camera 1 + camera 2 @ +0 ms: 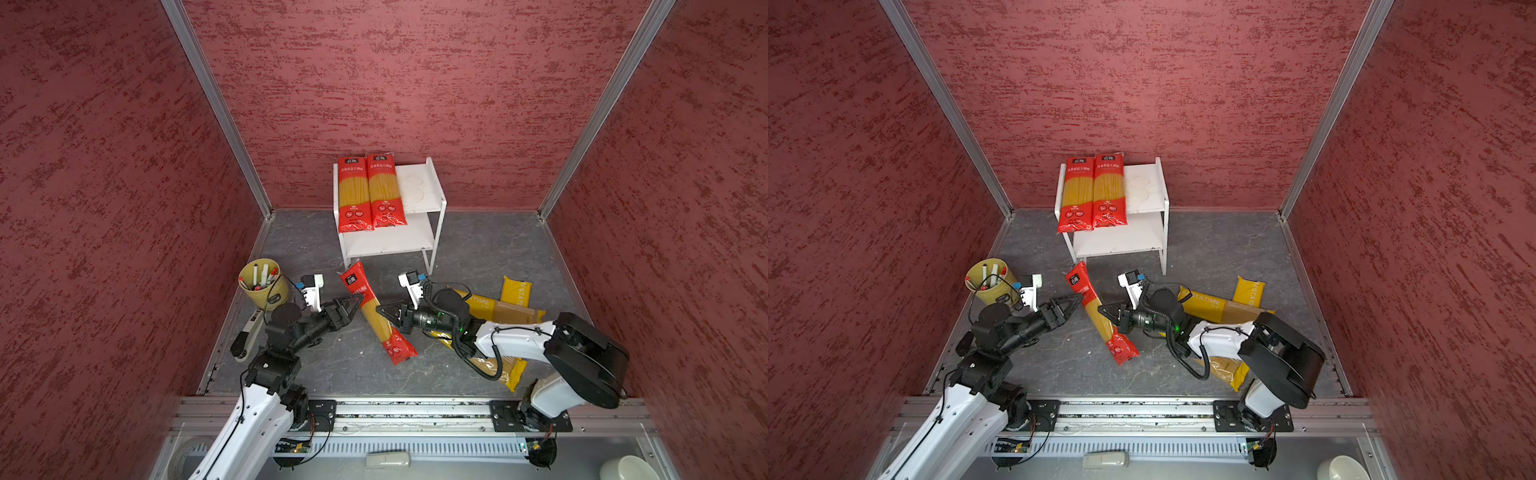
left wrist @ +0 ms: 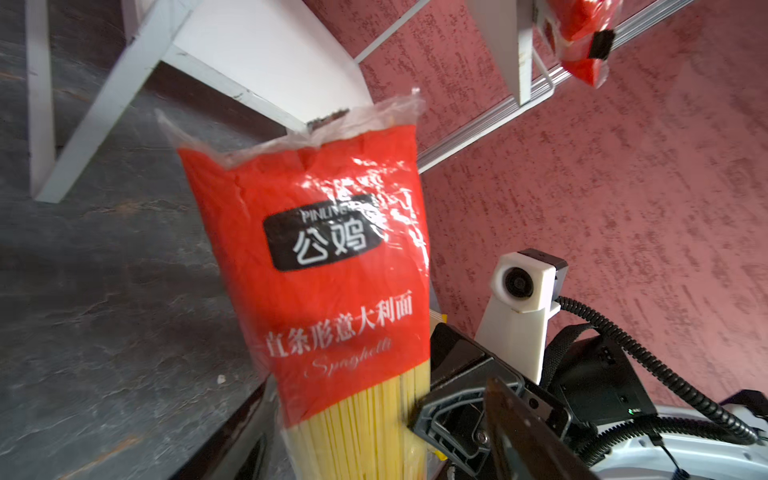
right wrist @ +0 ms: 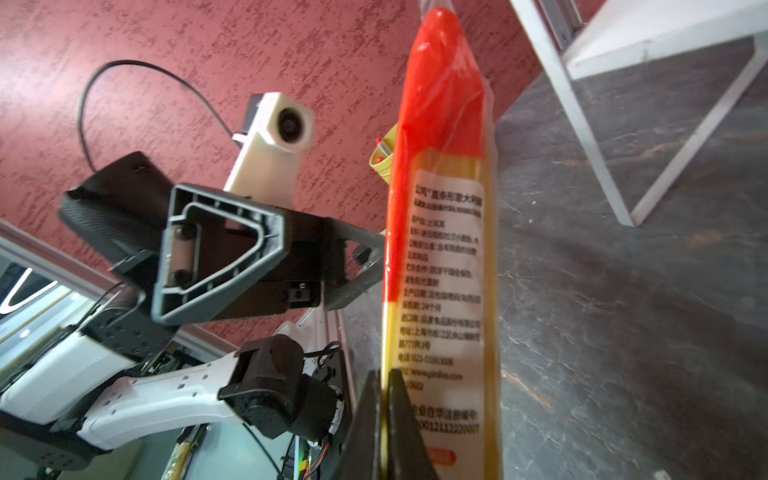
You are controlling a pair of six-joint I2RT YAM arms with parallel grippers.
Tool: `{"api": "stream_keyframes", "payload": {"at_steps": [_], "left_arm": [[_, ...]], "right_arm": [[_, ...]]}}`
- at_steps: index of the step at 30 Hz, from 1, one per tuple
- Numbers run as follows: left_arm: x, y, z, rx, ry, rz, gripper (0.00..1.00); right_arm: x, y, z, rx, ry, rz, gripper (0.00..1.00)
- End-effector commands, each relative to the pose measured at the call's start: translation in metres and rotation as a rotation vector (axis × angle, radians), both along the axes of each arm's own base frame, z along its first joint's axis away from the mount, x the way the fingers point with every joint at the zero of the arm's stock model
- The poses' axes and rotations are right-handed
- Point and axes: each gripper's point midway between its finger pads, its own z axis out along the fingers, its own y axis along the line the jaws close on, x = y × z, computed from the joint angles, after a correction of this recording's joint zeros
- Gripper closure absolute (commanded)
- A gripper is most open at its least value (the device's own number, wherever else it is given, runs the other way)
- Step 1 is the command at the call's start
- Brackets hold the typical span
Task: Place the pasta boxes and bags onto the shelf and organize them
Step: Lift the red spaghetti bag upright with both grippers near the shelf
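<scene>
The red pack [image 2: 332,266] reads "PINLIVE", "公鸡", "直条形意大利面" and "Spaghetti" on its front, its white back label [image 3: 446,291] carries small Chinese print mostly too blurred to read apart from what looks like "www.pinlive.com", and a yellow pack [image 1: 1208,305] shows "STATIME".

left gripper [image 1: 359,297] spread wide, right gripper [image 1: 379,309] pinched closed.

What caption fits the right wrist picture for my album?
Right hand pinches the red spaghetti pack by its edge; open left hand hovers beside it.
</scene>
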Motion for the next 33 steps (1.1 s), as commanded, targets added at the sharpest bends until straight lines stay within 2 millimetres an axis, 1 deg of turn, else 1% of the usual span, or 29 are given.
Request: {"api": "stream_keyframes", "payload": {"at_steps": [1,7,12,15,19,21,22,25,27,29,33], "left_arm": [[-0.006,-0.009,0.039,-0.079,-0.146,-0.086,0.21],[-0.007,-0.013,0.055,-0.096,-0.223,-0.113,0.19],[-0.006,-0.012,0.064,-0.086,-0.295,-0.109,0.2],[-0.006,-0.014,0.079,-0.09,-0.363,-0.126,0.2],[-0.007,-0.021,0.102,-0.062,-0.454,-0.182,0.2],[-0.005,-0.022,0.108,-0.037,-0.488,-0.182,0.19],[-0.004,-0.022,0.115,-0.03,-0.526,-0.18,0.19],[0.004,-0.023,0.12,-0.029,-0.568,-0.175,0.18],[0.01,-0.026,0.127,-0.048,-0.593,-0.191,0.19],[0.013,-0.03,0.133,-0.062,-0.606,-0.223,0.21],[0.017,-0.031,0.141,-0.073,-0.624,-0.227,0.3]], "right_arm": [[-0.017,-0.005,0.109,0.218,-0.287,0.054,1.0],[-0.023,-0.005,0.144,0.226,-0.415,0.072,1.0],[-0.024,-0.005,0.173,0.25,-0.486,0.081,1.0],[-0.029,-0.006,0.195,0.29,-0.514,0.114,1.0],[-0.032,-0.012,0.212,0.343,-0.524,0.148,1.0],[-0.034,-0.016,0.217,0.369,-0.519,0.159,1.0],[-0.035,-0.018,0.219,0.377,-0.519,0.162,1.0],[-0.034,-0.021,0.219,0.387,-0.512,0.16,1.0],[-0.03,-0.023,0.217,0.386,-0.507,0.147,1.0],[-0.024,-0.026,0.213,0.38,-0.496,0.126,1.0],[-0.016,-0.032,0.206,0.39,-0.464,0.1,1.0]]}}
